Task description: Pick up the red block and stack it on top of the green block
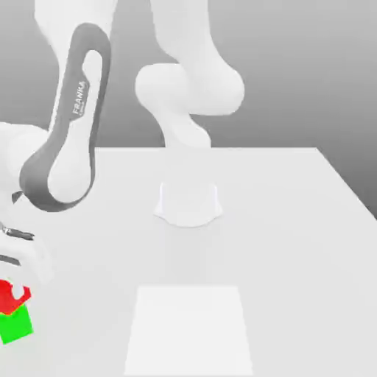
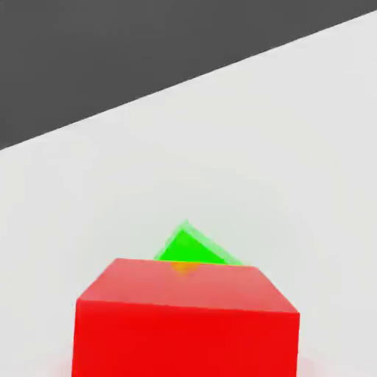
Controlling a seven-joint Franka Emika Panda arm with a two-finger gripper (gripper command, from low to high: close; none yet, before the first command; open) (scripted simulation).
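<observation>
Down in the lower left corner of the exterior view, the gripper (image 1: 22, 265) has its hand right over the red block (image 1: 13, 297), and the green block (image 1: 15, 324) sits directly beneath it, near that same corner. From where I stand the red one looks held, with a pale fingertip laid over its side, and its lower edge comes right down to the green one's upper edge. Whether the two actually touch I can't tell. In the hand view the red block looms large along the lower edge of the frame, and a green corner pokes out beyond it near the middle, turned at an angle to the red faces. That twist would worry me a little: I judge the job to be at the lowering or letting-go stage, and if the red block is set down off centre as well as skewed, too much of it may hang past the green top and it could tip off. If there is a gap left under it, opening too soon would drop it, and the bump might knock it askew. Press too hard instead, and the green block could skid across the white surface (image 1: 280, 243). Even after a good placement, a finger dragging sideways on the way up might pull the red block off.
</observation>
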